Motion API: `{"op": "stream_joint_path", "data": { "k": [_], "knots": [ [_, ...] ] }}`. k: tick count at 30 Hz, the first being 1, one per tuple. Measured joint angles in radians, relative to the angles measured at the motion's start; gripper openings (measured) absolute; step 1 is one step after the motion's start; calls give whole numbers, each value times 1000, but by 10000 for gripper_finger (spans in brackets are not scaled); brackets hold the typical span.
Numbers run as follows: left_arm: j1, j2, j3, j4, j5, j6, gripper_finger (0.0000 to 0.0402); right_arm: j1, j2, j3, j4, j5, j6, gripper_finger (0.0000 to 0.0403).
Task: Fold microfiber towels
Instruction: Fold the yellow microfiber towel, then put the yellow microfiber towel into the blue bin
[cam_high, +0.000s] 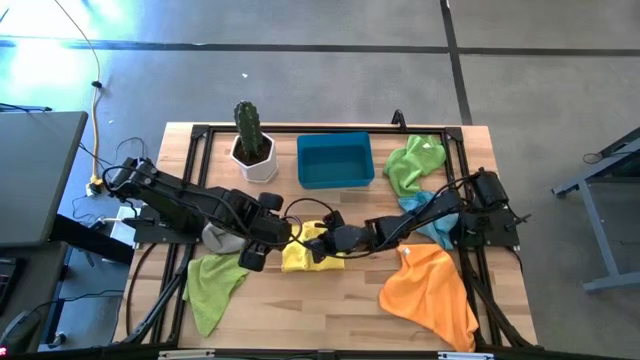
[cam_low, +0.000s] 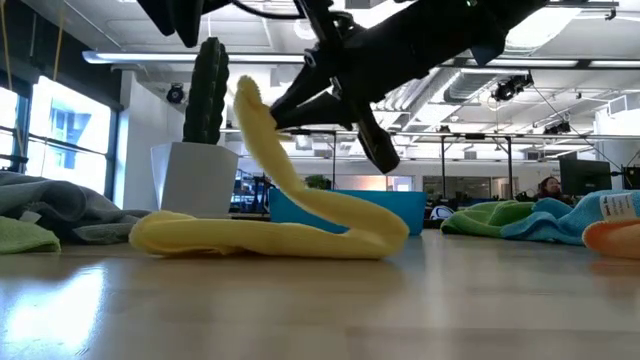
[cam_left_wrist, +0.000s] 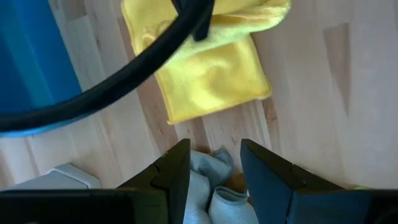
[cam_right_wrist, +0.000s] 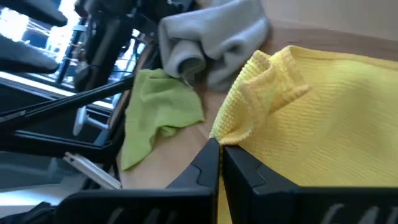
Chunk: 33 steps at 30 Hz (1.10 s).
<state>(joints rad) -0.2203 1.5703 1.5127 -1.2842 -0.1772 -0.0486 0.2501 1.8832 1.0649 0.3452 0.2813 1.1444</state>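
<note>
The yellow towel (cam_high: 303, 254) lies mid-table with one edge lifted in the right gripper (cam_high: 322, 240), whose fingers are pinched tight on it, while the left gripper (cam_high: 252, 258) hovers parted and empty over the grey towel (cam_high: 218, 238); the fold looks mid-way, so next that edge must be carried across and laid flat.

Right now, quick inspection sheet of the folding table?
Surface: wooden table, black frame.
Job's things: yellow towel centre, one edge lifted; grey towel and green towel on the left; second green towel, blue towel, orange towel on the right.
Clutter: blue bin, potted cactus.
Grippers: right gripper shut on yellow towel; left gripper open over grey towel.
Cables: black cable over the yellow towel.
Surroundings: open hall, person far off.
</note>
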Motion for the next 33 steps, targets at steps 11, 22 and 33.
{"op": "stream_joint_path", "data": {
  "k": [11,22,33],
  "knots": [
    [0,-1,0,0,-1,0,131,-57,62,0,88,-58,-25,0],
    [7,-1,0,0,-3,0,131,-67,82,0,134,-135,-106,9],
    [37,-1,0,0,-10,-1,131,-66,82,0,159,-218,-185,174]
  ]
}}
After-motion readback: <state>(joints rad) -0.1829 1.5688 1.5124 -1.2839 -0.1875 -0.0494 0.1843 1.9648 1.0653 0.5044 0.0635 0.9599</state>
